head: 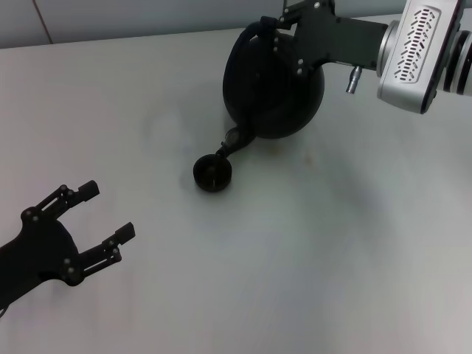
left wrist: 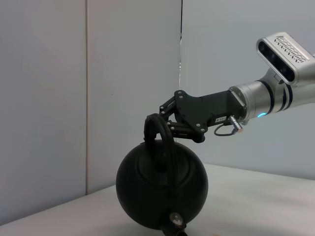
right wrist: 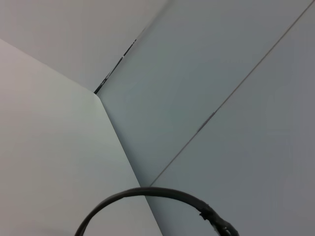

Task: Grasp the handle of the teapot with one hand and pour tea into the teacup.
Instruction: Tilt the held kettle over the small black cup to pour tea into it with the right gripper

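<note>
A pale, matte white table [head: 332, 265] fills the head view, with a grey wall strip along the top edge. In the upper middle the teapot [head: 269, 88] hangs tilted, its spout [head: 232, 140] pointing down and toward the lower left, right above the teacup [head: 212, 172], which stands on the table just below the spout tip. The right gripper [head: 269, 33] comes in from the upper right and is clamped on the handle [head: 254, 31]; most of the handle is in view to the left of the gripper body. The left gripper [head: 105, 212] sits idle at the lower left, its fingers spread apart, the arm cut off by the frame edge.

The left wrist view shows grey wall panels with a dark vertical seam, and the white tabletop low in the frame. The teapot [left wrist: 161, 186] is in the lower middle, its spout [left wrist: 175, 223] facing the camera and down, partly cut by the bottom edge. The right gripper [left wrist: 165, 125] pinches the handle [left wrist: 155, 129] at the top.

The right wrist view gives only wall panels, a corner seam and the teapot's dark curved handle [right wrist: 147, 194] at the bottom; neither fingers nor pot body show.
</note>
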### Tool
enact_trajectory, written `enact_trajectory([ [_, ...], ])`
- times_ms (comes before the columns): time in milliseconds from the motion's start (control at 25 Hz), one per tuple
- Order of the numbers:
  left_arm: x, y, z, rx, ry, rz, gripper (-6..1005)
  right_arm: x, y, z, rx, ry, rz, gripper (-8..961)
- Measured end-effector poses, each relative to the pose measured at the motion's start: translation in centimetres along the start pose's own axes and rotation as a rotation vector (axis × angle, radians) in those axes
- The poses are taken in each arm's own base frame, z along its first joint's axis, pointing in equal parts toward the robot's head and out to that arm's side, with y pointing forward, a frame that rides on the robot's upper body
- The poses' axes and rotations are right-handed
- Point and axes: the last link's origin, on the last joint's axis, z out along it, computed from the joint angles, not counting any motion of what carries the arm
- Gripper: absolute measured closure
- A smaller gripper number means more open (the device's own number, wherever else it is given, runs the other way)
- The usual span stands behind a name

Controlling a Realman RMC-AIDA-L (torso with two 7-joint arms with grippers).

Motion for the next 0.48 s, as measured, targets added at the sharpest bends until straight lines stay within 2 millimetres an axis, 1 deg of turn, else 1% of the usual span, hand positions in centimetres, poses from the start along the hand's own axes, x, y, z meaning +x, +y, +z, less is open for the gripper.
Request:
enact_trajectory([
  [200,-0.04,0.06,-0.08,0.001,0.000,-0.002,150,-0.05,0.02,0.01,-0.002,-0.003,0.032,872],
  [480,-0.02,0.11,-0.11,-0.001,0.002,-0.002,151,0.44,0.28,-0.47,0.008,0.011,0.216,872],
])
